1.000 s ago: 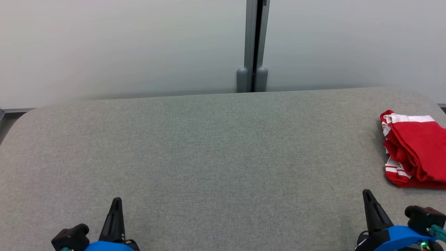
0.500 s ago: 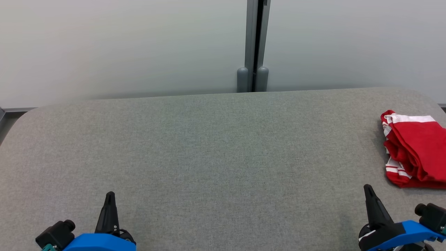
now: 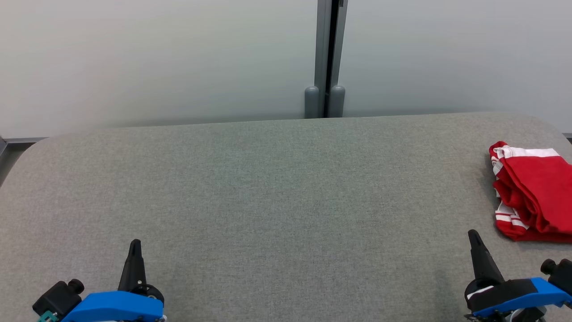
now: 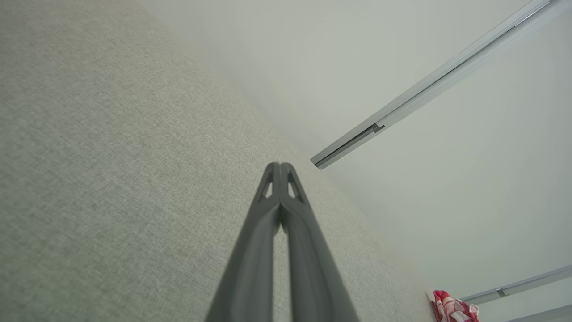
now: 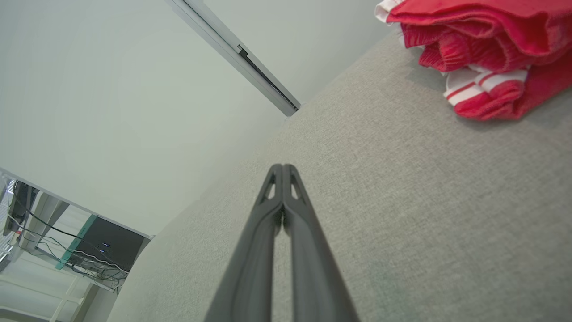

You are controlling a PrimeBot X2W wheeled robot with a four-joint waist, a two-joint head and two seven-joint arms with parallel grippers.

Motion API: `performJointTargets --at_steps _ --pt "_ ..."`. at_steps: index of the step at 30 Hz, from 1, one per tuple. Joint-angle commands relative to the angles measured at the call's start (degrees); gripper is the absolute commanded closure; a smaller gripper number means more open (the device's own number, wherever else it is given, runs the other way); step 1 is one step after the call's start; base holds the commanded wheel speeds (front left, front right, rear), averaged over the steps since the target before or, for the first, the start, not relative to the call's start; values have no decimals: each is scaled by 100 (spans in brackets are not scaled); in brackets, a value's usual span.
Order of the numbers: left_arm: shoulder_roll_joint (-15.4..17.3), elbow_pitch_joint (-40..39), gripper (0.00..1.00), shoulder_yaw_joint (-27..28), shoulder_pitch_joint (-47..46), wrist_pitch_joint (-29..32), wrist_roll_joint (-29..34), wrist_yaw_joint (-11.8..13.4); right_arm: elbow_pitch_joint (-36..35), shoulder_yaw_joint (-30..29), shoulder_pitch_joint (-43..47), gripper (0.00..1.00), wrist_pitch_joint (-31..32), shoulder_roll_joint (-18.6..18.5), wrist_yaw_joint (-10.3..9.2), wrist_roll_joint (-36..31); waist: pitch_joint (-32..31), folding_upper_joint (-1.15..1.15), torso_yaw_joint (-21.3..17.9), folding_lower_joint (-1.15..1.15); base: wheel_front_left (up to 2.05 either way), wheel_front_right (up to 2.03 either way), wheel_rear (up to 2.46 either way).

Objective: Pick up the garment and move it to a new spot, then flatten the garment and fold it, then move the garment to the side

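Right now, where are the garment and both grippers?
garment [image 3: 538,188], head view, on its red top fold.
left gripper [image 3: 134,244], head view, at its shut fingertips.
right gripper [image 3: 472,235], head view, at its shut fingertips.

A grey fabric-covered table with rounded corners stands against pale, evenly lit wall panels joined by a grey metal post. Past one end sits a dark box among loose cables.

The folded red-and-white fabric garment lies on the grey cloth-covered rounded table, at its right edge. The dark two-fingered left gripper is at the table's near left; the dark two-fingered right gripper is at its near right, just before the garment and apart from it. A grey metal post stands behind the table's far edge, at the middle.
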Motion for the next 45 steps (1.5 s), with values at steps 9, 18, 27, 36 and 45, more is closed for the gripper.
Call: performJointTargets --at_steps 9,18,27,36,45 --pt "5 -153 100 121 -218 205 -748 -29 -79 -6 -205 100 119 -40 1 846 3 0 7 0 0 0 0" --pt "-8 -198 100 184 -264 357 -1293 -34 -79 -7 -244 100 207 -43 1 1467 6 0 14 0 0 0 0" --pt "-23 -243 100 258 -323 500 -1802 -39 -78 -8 -297 100 291 -46 2 2042 9 0 20 0 0 0 0" --pt "-35 -280 100 313 -347 614 -2215 -43 -78 -9 -329 100 351 -48 2 2510 11 0 26 0 0 0 0" --pt "-48 -316 100 358 -397 739 -2651 -48 -75 -9 -362 100 421 -49 2 3000 14 0 33 0 0 0 0"
